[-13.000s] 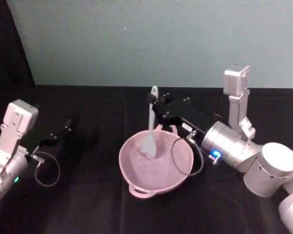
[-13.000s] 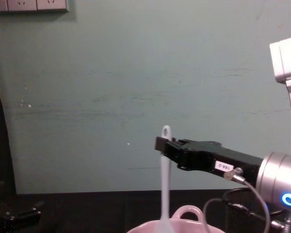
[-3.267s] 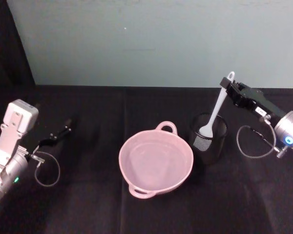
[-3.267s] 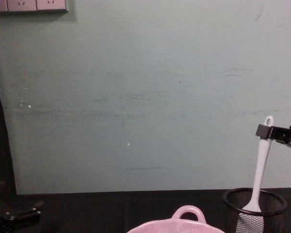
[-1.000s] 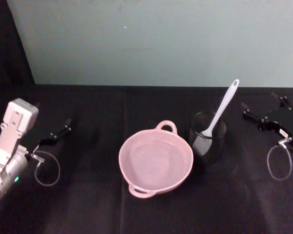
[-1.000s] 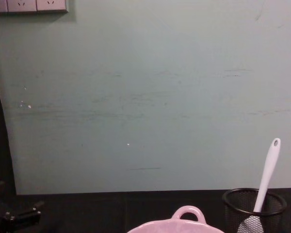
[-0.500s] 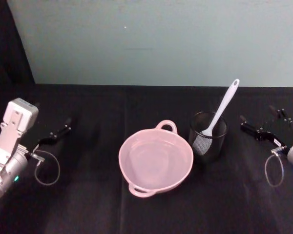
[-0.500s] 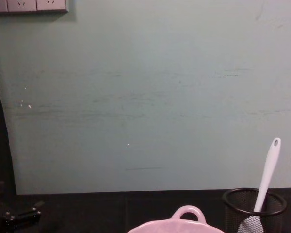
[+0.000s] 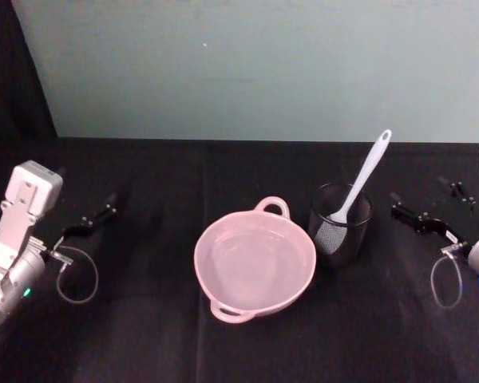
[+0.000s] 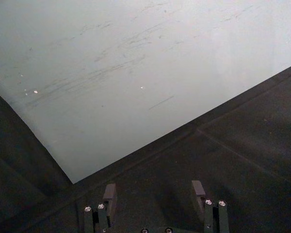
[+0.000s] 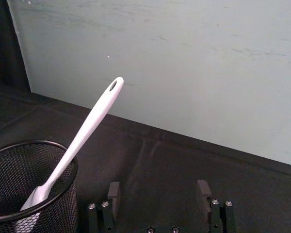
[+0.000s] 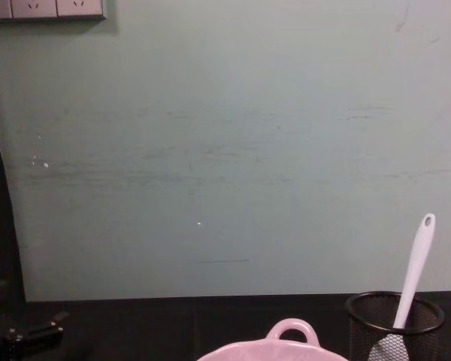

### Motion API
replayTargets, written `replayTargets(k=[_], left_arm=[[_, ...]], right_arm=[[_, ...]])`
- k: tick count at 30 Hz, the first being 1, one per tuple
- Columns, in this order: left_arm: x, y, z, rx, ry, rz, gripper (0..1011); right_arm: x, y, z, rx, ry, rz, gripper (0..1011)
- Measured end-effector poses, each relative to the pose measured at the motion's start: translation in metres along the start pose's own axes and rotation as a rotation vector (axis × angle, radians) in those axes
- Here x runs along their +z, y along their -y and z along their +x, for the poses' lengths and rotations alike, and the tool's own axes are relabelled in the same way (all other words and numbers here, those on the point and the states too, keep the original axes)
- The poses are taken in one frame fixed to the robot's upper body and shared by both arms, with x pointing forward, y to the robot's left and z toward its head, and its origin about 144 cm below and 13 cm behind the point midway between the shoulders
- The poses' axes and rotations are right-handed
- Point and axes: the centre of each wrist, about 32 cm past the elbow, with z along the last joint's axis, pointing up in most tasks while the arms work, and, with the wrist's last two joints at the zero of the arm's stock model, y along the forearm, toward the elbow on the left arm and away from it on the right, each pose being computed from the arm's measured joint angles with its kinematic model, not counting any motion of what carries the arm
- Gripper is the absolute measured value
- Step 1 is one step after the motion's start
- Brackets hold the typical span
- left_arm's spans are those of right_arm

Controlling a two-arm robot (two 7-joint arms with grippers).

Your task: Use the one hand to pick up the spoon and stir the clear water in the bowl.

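I read no writing; spoon (image 9: 359, 186) leans in the mesh cup (image 9: 340, 224) beside the bowl (image 9: 255, 262); right gripper (image 9: 425, 207) and left gripper (image 9: 86, 220) spread wide, empty.

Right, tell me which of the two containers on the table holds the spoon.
The black wire-mesh cup holds it: the spoon stands blade down inside it. The pink bowl beside it has no utensil.

A black cloth-covered table (image 9: 160, 335) carries a glossy pale pink round bowl (image 9: 255, 266); a black wire-mesh cup (image 9: 340, 225) stands just right.
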Motion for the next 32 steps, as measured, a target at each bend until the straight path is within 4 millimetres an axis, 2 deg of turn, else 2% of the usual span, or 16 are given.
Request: replayTargets(k=[32], left_arm=[[0.0000, 0.0000, 0.0000, 0.000, 0.000, 0.000, 1005]], right_arm=[[0.0005, -0.0002, 0.0002, 0.000, 0.002, -0.003, 1000]])
